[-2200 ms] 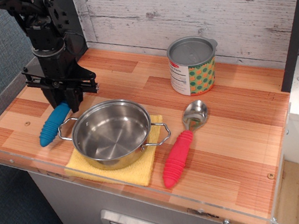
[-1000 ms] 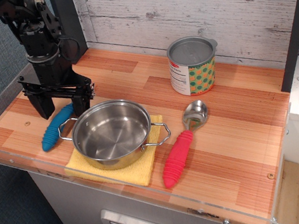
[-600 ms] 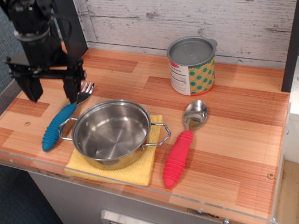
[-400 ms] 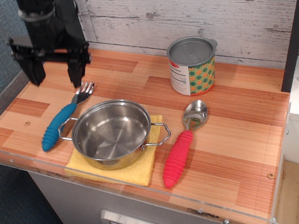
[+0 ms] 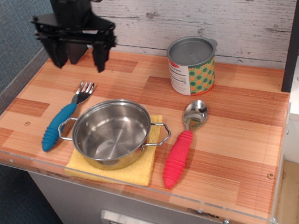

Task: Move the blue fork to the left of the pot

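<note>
Just one blue fork (image 5: 62, 120), one pot (image 5: 113, 132).

You had one blue fork (image 5: 63, 120), one pot (image 5: 112, 132) and one red-handled spoon (image 5: 184, 143). There was also one printed tin can (image 5: 191, 66) and one yellow cloth (image 5: 125, 168).

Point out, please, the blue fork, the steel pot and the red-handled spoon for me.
blue fork (image 5: 55, 127): overhead table view, middle of its ribbed blue handle.
steel pot (image 5: 109, 136): same view, bare inside of its bottom.
red-handled spoon (image 5: 177, 159): same view, middle of its ribbed red handle.
</note>
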Robot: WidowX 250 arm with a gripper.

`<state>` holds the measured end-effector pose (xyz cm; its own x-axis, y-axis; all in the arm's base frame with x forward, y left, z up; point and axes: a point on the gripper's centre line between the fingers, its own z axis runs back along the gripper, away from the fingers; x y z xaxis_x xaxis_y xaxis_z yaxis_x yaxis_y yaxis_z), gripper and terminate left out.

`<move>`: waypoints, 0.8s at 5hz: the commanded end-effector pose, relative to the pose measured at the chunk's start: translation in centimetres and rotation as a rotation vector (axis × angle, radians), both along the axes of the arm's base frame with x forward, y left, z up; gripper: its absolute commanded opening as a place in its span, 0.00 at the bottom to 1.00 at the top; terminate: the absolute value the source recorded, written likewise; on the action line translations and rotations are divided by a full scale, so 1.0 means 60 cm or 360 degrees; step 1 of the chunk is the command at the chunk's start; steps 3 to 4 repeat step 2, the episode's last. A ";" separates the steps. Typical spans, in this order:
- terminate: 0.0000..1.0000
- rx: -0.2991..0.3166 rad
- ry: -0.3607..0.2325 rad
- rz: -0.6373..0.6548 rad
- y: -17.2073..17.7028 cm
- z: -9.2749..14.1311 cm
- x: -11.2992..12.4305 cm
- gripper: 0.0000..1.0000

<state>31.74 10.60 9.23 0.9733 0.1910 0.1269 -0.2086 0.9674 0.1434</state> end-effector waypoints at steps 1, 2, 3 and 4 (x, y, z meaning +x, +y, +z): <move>0.00 -0.0056 -0.0127 -0.0143 -0.081 0.063 0.038 1.00; 1.00 -0.0093 -0.0114 -0.0184 -0.104 0.066 0.045 1.00; 1.00 -0.0093 -0.0114 -0.0184 -0.104 0.066 0.045 1.00; 1.00 -0.0093 -0.0114 -0.0184 -0.104 0.066 0.045 1.00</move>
